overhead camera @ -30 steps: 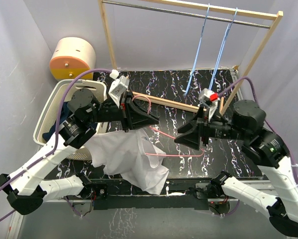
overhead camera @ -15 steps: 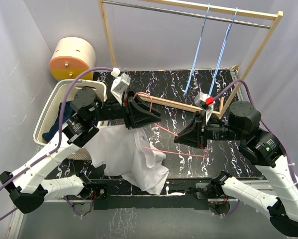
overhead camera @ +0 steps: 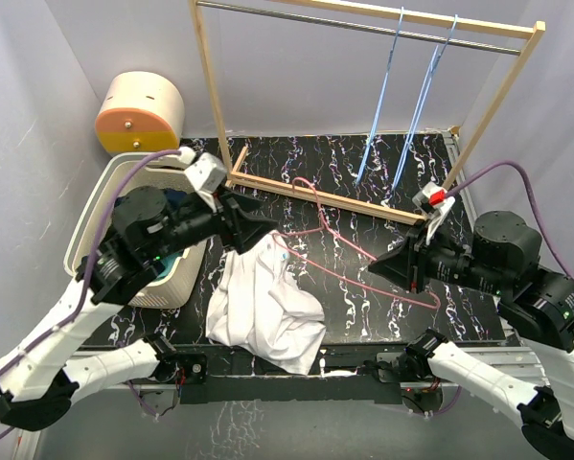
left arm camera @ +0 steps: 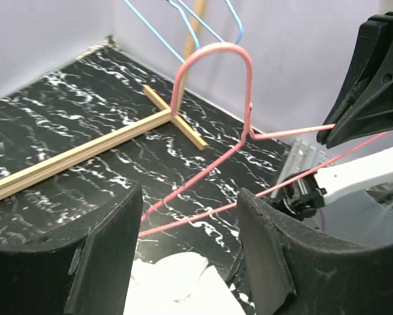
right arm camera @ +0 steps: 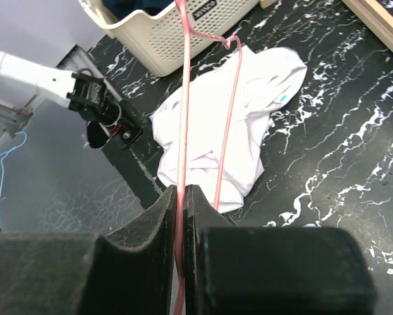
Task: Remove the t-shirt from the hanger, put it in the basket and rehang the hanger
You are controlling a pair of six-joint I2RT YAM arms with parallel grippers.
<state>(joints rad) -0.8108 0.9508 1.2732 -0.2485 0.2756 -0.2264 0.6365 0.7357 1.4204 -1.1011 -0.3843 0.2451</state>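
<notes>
Right end effector (right arm camera: pixel 181 197) pinches the pink hanger (left arm camera: pixel 212 47); left end effector (left arm camera: pixel 189 197) spread, empty; white basket (overhead camera: pixel 167 281) holds dark clothing (right arm camera: pixel 137 5).

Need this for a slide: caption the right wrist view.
Right pincer shut on the pink hanger; white t-shirt heaped on the black table.

The t-shirt (overhead camera: pixel 263 307) is white with a small teal mark, and the hanger (right arm camera: pixel 185 98) is pink. The desk (overhead camera: pixel 306 158) is black, veined white like marble. The basket (overhead camera: pixel 87 218) is cream with a perforated wall. Two spare hangers (overhead camera: pixel 380 101) are light blue, the rack (overhead camera: pixel 210 77) pale wood, the drum (overhead camera: pixel 143 101) cream and orange, and the cables (overhead camera: pixel 497 168) purple.
</notes>
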